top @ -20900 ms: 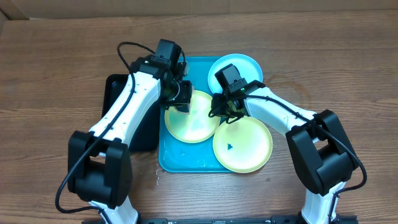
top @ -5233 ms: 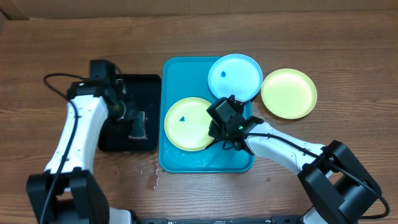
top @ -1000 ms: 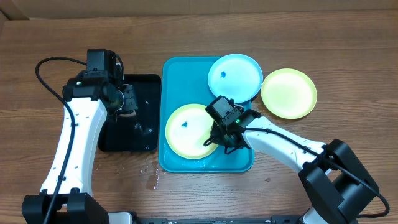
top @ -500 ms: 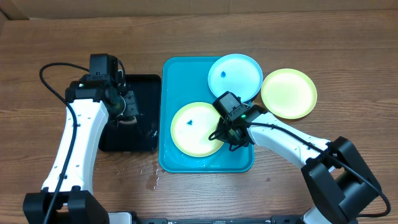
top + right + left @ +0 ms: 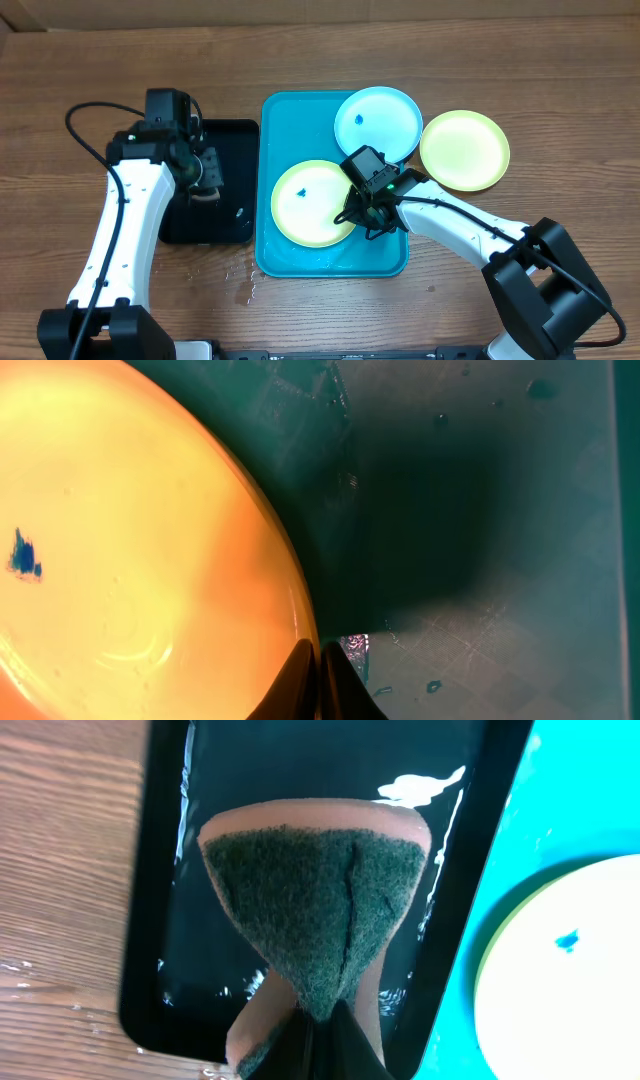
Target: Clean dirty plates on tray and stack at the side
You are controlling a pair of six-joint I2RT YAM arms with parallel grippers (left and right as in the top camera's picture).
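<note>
Sponge [image 5: 315, 910], pink-backed with a dark green scouring face, is pinched at its narrow end by the left gripper [image 5: 320, 1025], fingers closed on it. It hangs over the black tray [image 5: 180, 225], which sits toward the left edge of the counter and looks wet.

Blue tray [image 5: 300, 258] lies just beside the black tray's right side, about mid-counter. The dirty plate [image 5: 305, 215], yellow-green, lies flat in the half of the blue tray toward the counter's near edge. A blue speck [image 5: 303, 194] sits close to its centre.

Key relation: the dirty plate is to the right of the sponge, across the two adjoining tray rims, with nothing between. The left arm is the nearer one and already carries the cleaning tool. My judgement is that the next move is a short sideways carry toward the right edge, then down onto the speck.

Right gripper [image 5: 318, 655] is closed on the dirty plate's right rim, the side away from the sponge. That should steady the plate against a wipe coming from the left.

Light blue plate [image 5: 385, 130] rests at the blue tray's far right corner, overhanging the rim, and also carries a speck. The spotless yellow-green plate [image 5: 464, 150] sits on bare wood toward the right edge, just beside the light blue one.
</note>
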